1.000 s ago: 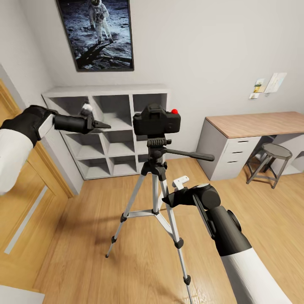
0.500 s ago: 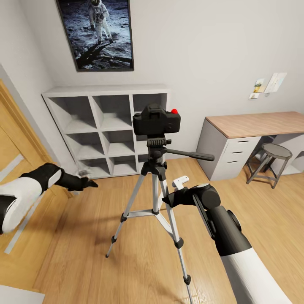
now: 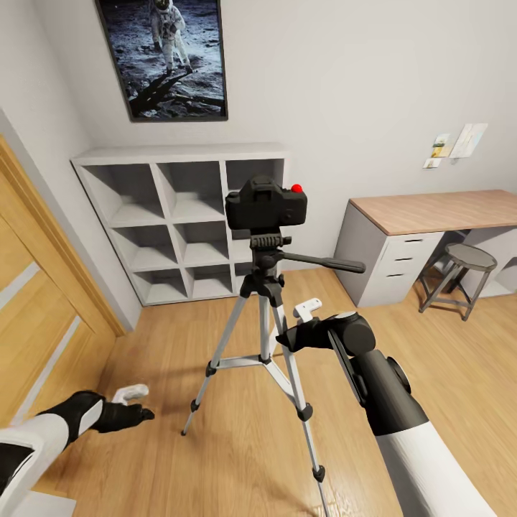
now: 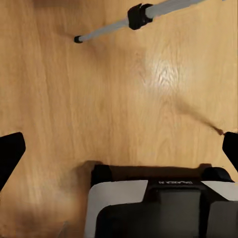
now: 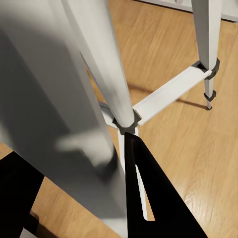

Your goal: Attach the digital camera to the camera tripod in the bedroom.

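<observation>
Left tool [image 3: 136,403]: dropped from shelf [image 3: 183,219] height to near floor [image 3: 237,445], spread. Right tool [image 3: 305,323]: unmoved beside tripod [image 3: 267,301], spread. Camera [image 3: 266,203] mounted. Surface [image 3: 438,210] far right.

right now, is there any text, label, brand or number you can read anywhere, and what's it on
No text can be read with certainty.
Small pale lettering on the robot's own black-and-white base, in the left wrist view: too blurred to read.
Paper notes pinned to the wall above the desk: too small to read.
Astronaut poster: no lettering visible.
Digital camera on the camera tripod: no visible marking.
</observation>
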{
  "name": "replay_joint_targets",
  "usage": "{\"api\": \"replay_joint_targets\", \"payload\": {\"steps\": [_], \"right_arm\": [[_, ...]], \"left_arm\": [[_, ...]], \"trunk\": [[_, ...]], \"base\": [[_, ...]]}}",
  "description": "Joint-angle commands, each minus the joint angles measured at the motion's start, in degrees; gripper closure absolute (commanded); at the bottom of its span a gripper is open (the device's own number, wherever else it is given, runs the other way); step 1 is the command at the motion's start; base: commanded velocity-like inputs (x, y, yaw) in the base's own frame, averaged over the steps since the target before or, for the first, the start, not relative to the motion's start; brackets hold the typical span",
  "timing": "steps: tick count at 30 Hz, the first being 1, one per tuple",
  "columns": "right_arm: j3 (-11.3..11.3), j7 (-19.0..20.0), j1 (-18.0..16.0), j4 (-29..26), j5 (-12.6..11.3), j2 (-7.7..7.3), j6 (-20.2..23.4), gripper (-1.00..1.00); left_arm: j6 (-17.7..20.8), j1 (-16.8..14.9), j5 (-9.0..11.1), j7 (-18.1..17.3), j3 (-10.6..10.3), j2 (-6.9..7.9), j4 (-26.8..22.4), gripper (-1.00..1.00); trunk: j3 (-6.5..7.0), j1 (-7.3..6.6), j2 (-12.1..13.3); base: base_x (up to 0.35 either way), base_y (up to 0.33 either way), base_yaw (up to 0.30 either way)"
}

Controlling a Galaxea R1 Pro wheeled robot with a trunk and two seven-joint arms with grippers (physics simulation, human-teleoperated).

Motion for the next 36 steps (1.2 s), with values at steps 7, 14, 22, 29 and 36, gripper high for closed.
{"api": "replay_joint_targets", "payload": {"steps": [7, 14, 22, 29, 36], "right_arm": [[-0.05, 0.51, -0.06, 0.20, 2.35, 0.09, 0.16, 1.00], [-0.05, 0.47, -0.05, 0.52, 2.25, 0.39, 0.16, 1.00], [-0.05, 0.46, -0.03, 0.58, 2.29, 0.51, 0.16, 1.00], [-0.05, 0.46, -0.04, 0.56, 2.21, 0.47, 0.16, 1.00], [-0.05, 0.40, -0.04, 0.60, 2.08, 0.46, 0.16, 1.00]], "left_arm": [[-3.09, 12.08, 9.60, 9.31, -0.22, -1.54, -0.01, -1.00], [-14.16, 24.32, 19.04, 12.90, -0.10, -3.90, 0.02, -1.00], [-17.34, 30.89, 23.48, 21.61, -0.24, -9.49, 0.07, -1.00], [-17.93, 35.16, 24.07, 25.41, -0.24, -11.48, 0.07, -1.00], [-19.18, 37.59, 24.28, 26.00, -0.29, -11.90, 0.05, -1.00]], "trunk": [[-0.10, 0.04, -0.11], [-0.10, 0.04, -0.11], [-0.10, 0.04, -0.11], [-0.10, 0.04, -0.11], [-0.10, 0.04, -0.11]], "base": [[0.000, 0.000, 0.000], [0.000, 0.000, 0.000], [0.000, 0.000, 0.000], [0.000, 0.000, 0.000], [0.000, 0.000, 0.000]]}}
